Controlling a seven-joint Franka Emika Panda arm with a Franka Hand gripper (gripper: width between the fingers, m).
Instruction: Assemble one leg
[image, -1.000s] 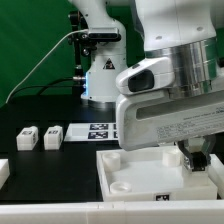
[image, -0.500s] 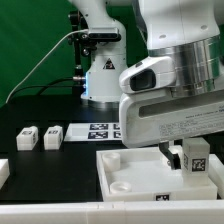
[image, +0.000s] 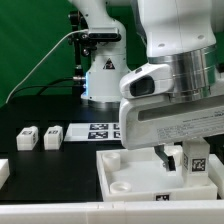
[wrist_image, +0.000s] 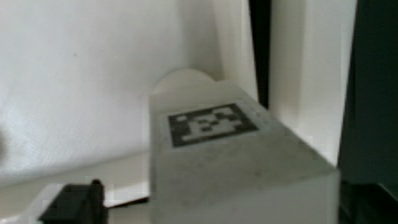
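Green backdrop stands behind a black worktop (image: 40, 160) carrying one large white square piece (image: 135, 175) with recessed corners and, farther back, one marker board (image: 95, 130). One arm hangs over the square piece, its end effector (image: 178, 158) spread wide, fingers clear of the leg (image: 196, 157), which stands upright on the piece near the exterior view's right, long axis vertical, marker facing the camera. Two more legs (image: 38, 137) sit side by side on the worktop at the exterior view's left, well apart from it.
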